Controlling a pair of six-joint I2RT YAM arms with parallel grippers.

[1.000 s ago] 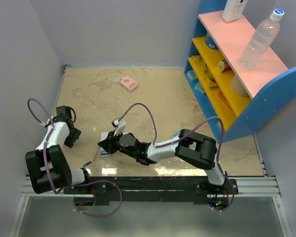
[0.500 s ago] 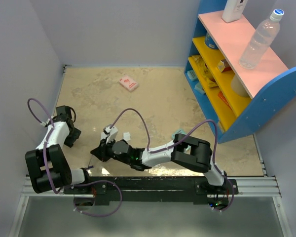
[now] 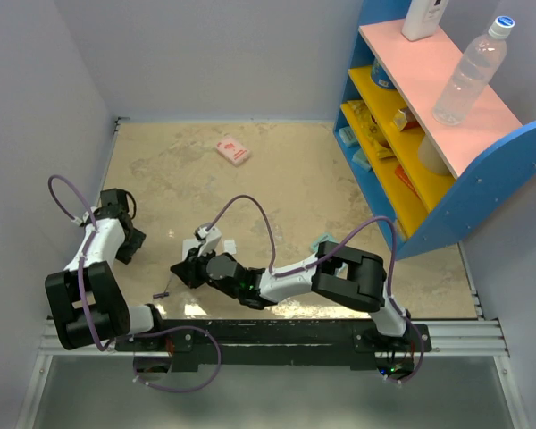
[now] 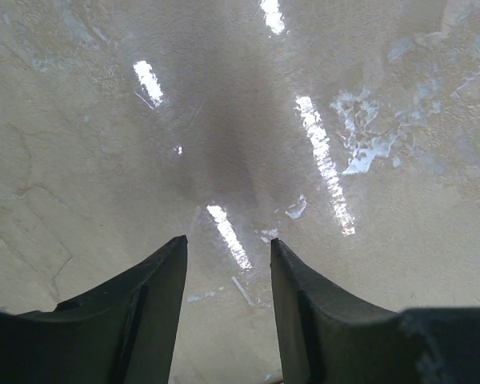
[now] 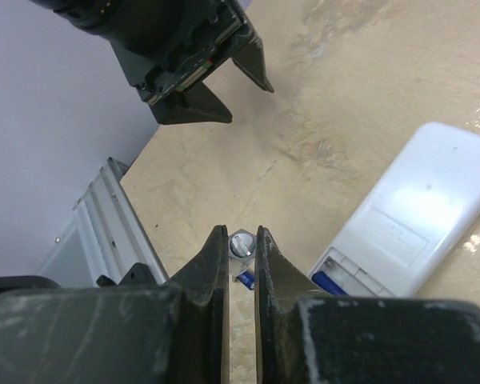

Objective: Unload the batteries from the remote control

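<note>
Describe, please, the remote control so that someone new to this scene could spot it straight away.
Start at the beige table and go to its front edge, between the two arms. Beside the right tool, which pinches a thin metal rod, lies the remote control: a flat white slab with an open battery bay at one end, unlike the pink packet farther back.

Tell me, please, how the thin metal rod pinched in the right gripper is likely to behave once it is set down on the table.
The thin rod looks round and rigid, so it would probably roll on the glossy table. Its smooth metal end suggests a slippery surface, so the narrow pinch of the right gripper could let it twist or slip.
</note>
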